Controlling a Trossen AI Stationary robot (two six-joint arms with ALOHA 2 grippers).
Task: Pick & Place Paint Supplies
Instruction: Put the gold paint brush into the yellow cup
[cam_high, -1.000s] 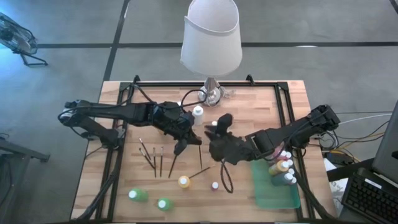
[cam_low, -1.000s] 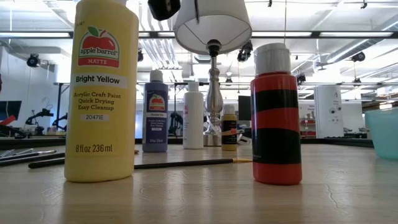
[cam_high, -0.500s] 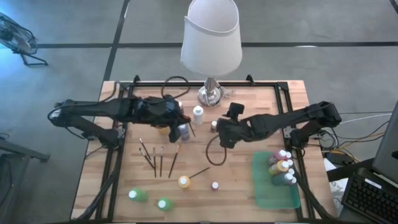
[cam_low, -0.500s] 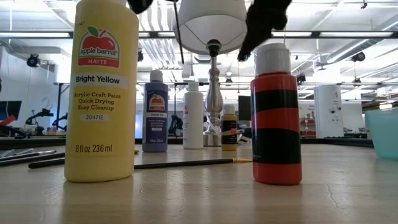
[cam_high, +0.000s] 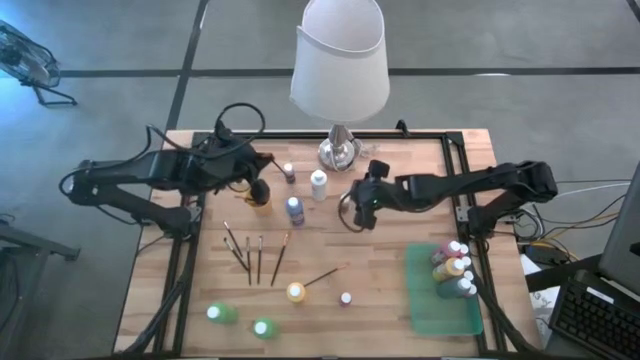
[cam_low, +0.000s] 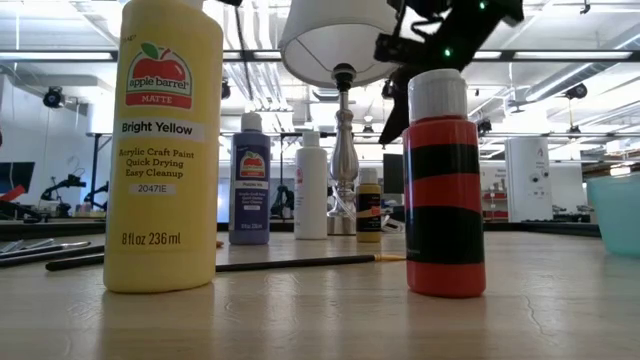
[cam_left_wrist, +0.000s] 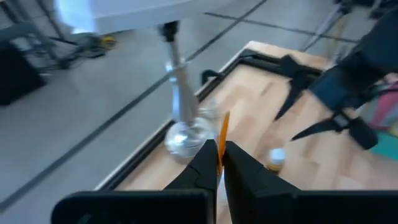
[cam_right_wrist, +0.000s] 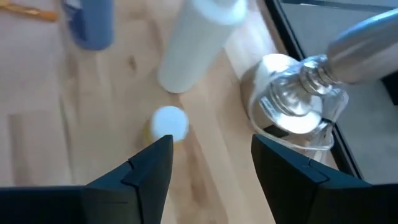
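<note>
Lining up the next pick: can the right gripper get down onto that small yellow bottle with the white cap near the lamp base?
Probably yes. The right gripper is open, with the small yellow bottle just ahead of it. The white bottle and lamp base stand close by, apart from it.

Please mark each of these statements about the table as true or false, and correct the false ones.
1. The left gripper is shut on a thin orange brush. True.
2. The right gripper is shut on a white bottle. False: it is open and holds nothing; a small yellow bottle with a white cap stands just ahead of it.
3. Several bottles stand in the green tray. True.
4. The lamp lies on its side. False: it stands upright at the table's far edge.
5. Brushes lie on the table in front of the left arm. True.
</note>
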